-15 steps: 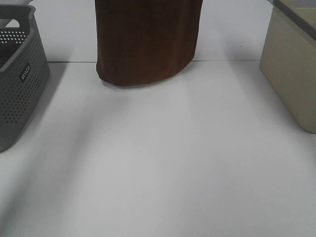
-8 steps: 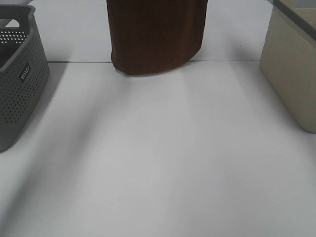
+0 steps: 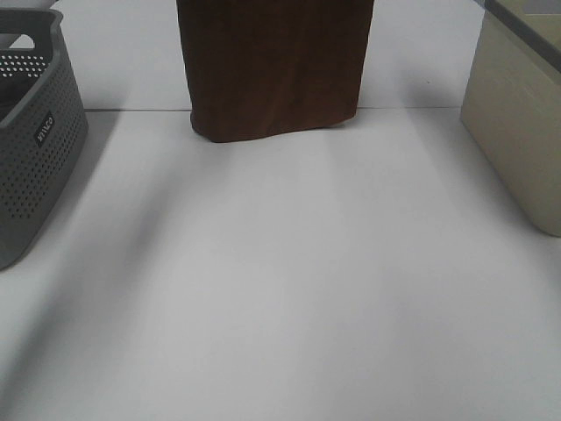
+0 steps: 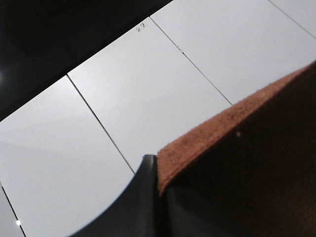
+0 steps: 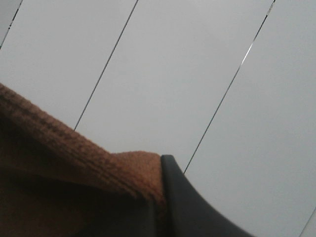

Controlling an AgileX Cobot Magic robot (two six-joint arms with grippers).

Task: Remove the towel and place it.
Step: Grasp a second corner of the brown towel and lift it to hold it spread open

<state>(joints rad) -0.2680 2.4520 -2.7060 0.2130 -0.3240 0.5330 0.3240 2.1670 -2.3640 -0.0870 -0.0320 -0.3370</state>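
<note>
The dark brown towel [image 3: 273, 66] hangs straight down at the back middle of the high view, and its lower edge sits just above the white table. Its top and both grippers are cut off by that view's upper edge. In the left wrist view my left gripper [image 4: 158, 183] is shut on the towel's rust-brown upper edge [image 4: 232, 128]. In the right wrist view my right gripper [image 5: 159, 200] is shut on the other end of that edge [image 5: 74, 148]. Both wrist cameras look up at white panels. The towel's white label is not visible.
A grey perforated basket [image 3: 35, 149] stands at the left edge of the table. A beige bin [image 3: 517, 132] with a grey rim stands at the right edge. The white table [image 3: 289, 289] spreads out in front of the towel.
The hanging towel has swung slightly and flattened; its curved lower edge is now straighter and squarer. Basket and bin have not moved.
</note>
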